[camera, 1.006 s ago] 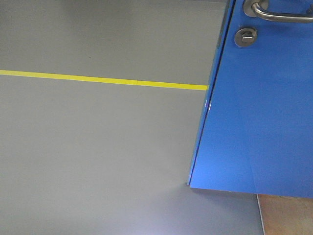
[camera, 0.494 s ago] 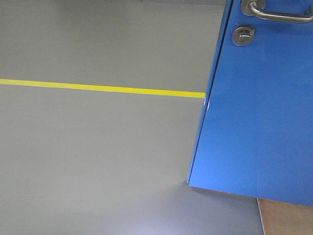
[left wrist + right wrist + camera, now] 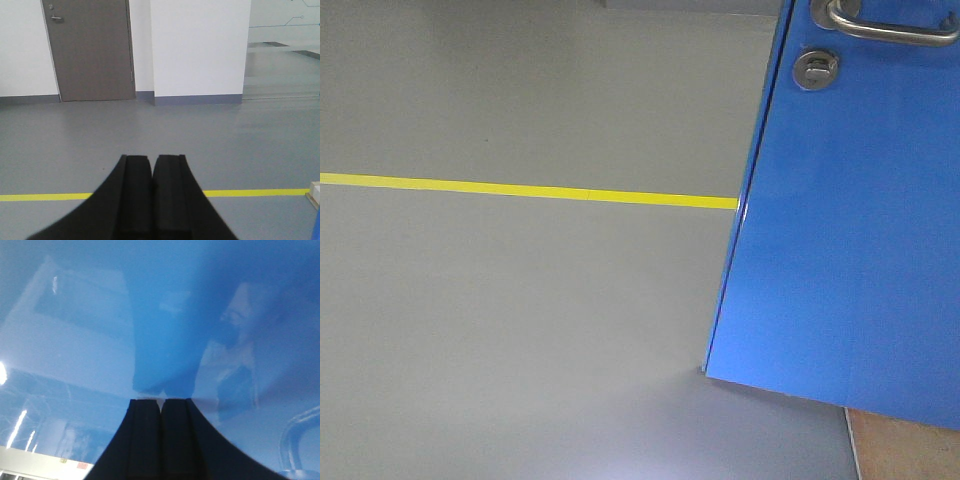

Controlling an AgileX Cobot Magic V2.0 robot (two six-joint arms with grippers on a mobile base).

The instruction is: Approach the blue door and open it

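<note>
Right gripper [image 3: 161, 402]: 2 black fingers [image 3: 144, 440] pressed together, holding nothing. The blue door [image 3: 100, 330] fills the view straight ahead of their tips, very close; contact can't be confirmed. Glossy panel, only reflections visible.

Left gripper [image 3: 152, 162]: fingers [image 3: 136, 200] also closed, nothing between them. Ahead of them: grey floor [image 3: 200, 140], a yellow line [image 3: 250, 192], a grey-brown door [image 3: 90, 50] far beyond. A blue sliver sits at the far right of these fingers.

Front view: blue door [image 3: 850, 220] at right, lever handle [image 3: 890, 30] and thumb-turn lock [image 3: 816, 68] near its top edge.

Grey floor [image 3: 520, 330] crossed by yellow line [image 3: 520, 190].
</note>
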